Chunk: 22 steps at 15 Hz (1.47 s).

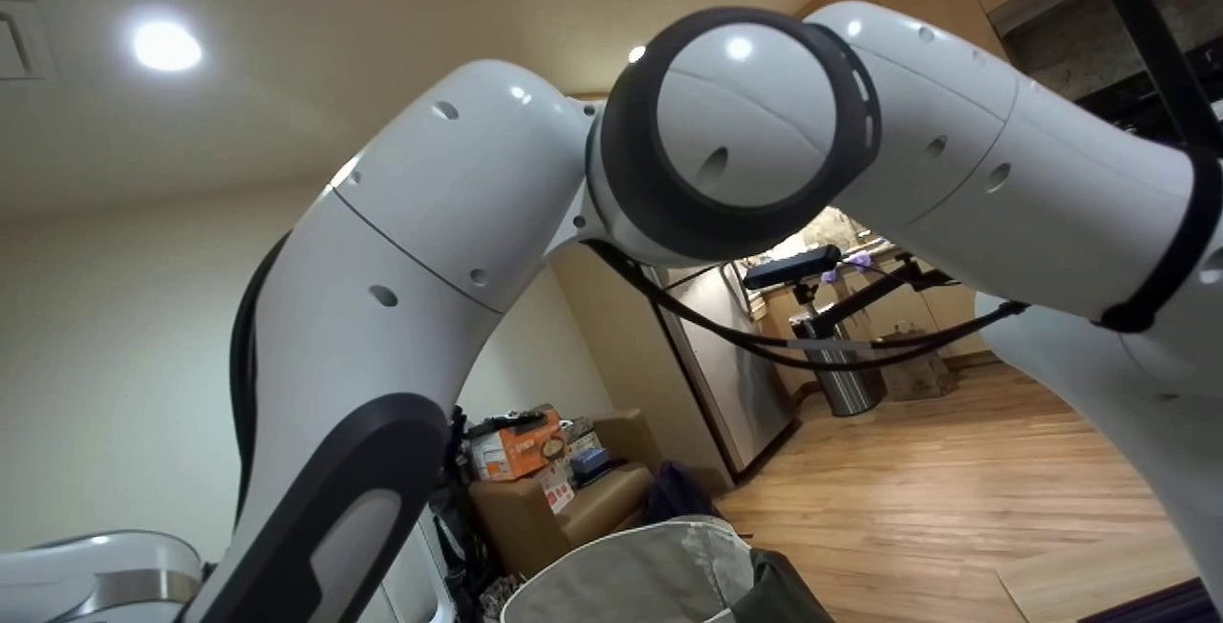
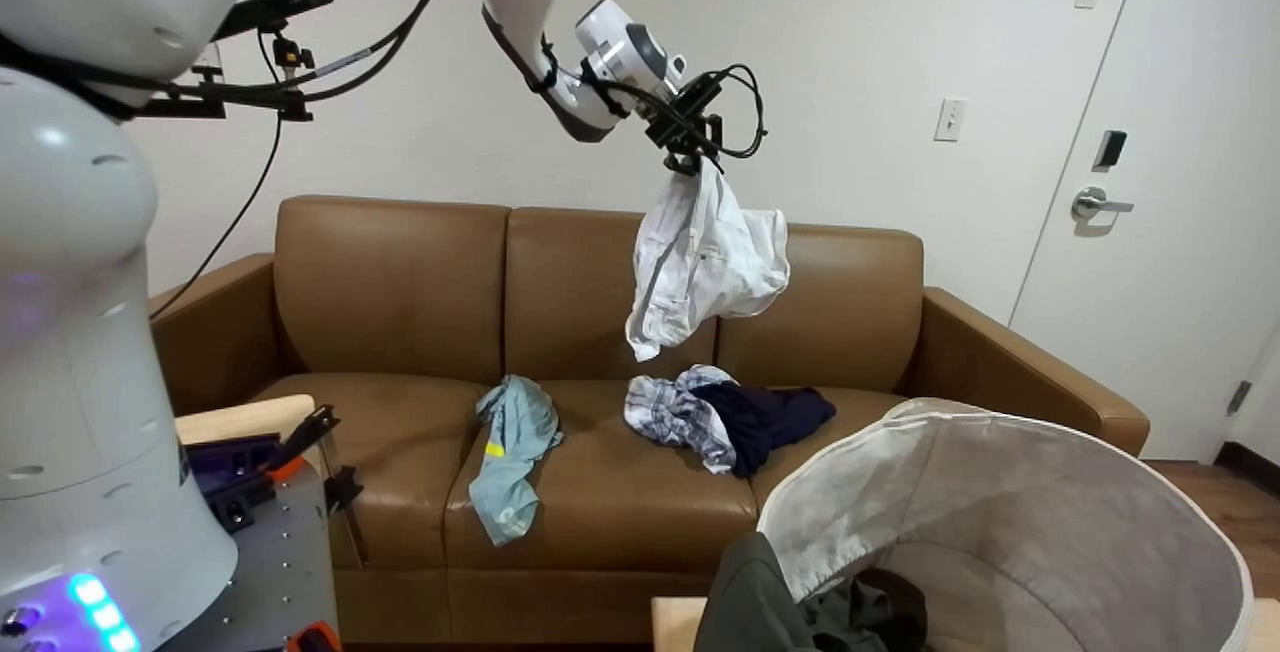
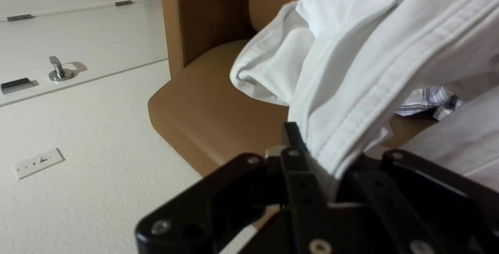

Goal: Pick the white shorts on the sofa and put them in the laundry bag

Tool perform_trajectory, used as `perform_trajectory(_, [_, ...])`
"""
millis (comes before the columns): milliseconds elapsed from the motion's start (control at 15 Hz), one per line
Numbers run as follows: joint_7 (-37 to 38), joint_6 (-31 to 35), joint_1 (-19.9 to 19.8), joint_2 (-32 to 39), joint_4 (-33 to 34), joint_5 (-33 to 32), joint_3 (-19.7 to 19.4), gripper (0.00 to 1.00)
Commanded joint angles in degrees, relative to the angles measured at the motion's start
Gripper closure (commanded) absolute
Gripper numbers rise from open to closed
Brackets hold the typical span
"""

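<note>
My gripper [image 2: 697, 158] is shut on the white shorts [image 2: 708, 257] and holds them in the air, above the seat and in front of the back of the brown sofa [image 2: 620, 532]. In the wrist view the shorts [image 3: 343, 63] hang from between the black fingers of the gripper [image 3: 329, 150], their cloth covering the right fingertip. The laundry bag [image 2: 1010, 492], grey-white inside, stands open in front of the sofa's right end, lower than the shorts and apart from them. Dark cloth shows inside it. The bag [image 1: 631, 575] also shows in an exterior view where gripper and shorts are out of view.
A light blue garment [image 2: 517, 457] lies on the sofa's middle seat. A plaid garment [image 2: 680, 419] and a dark navy garment [image 2: 765, 420] lie to its right. The sofa's right armrest [image 2: 1030, 362] stands behind the bag. A wall and a door [image 2: 1150, 332] are behind.
</note>
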Motion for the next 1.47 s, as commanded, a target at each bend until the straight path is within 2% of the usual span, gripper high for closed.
perform_trajectory(0, [1.5,-6.7,-0.4,-5.1,1.5,-5.8,-0.2,0.98])
perform_trajectory(67, [1.5,-8.8,-0.6,-6.9,1.1,-7.1,0.1,0.98])
perform_trajectory(133, [2.1,-10.0,2.1,-9.6,-0.8,-7.5,-3.5,0.98])
perform_trajectory(333, [7.4,-15.6,5.0,-17.3,-6.0,-12.8,-6.7,0.98])
perform_trajectory(467, [12.9,-19.4,7.5,-22.8,-10.9,-17.8,-8.4,0.98])
perform_trajectory(667, [25.1,-26.3,11.6,-30.6,-19.1,-29.0,-9.6,0.98])
perform_trajectory(733, [29.0,-29.7,5.4,-32.4,-21.0,-33.7,-1.1,0.98])
perform_trajectory(800, [22.5,-27.2,1.6,-26.7,-14.1,-28.1,0.8,0.92])
perform_trajectory(867, [25.3,-29.0,0.8,-28.7,-16.7,-30.3,2.9,0.92])
perform_trajectory(1067, [27.2,-29.8,0.1,-31.1,-19.7,-31.4,4.9,0.92])
perform_trajectory(1133, [27.3,-29.8,-0.1,-31.1,-19.8,-31.5,4.9,0.98])
perform_trajectory(1200, [27.4,-30.4,-1.2,-31.1,-19.2,-30.9,6.0,0.98])
perform_trajectory(1400, [28.2,-38.4,-5.8,-36.5,-23.0,-32.3,10.0,0.98])
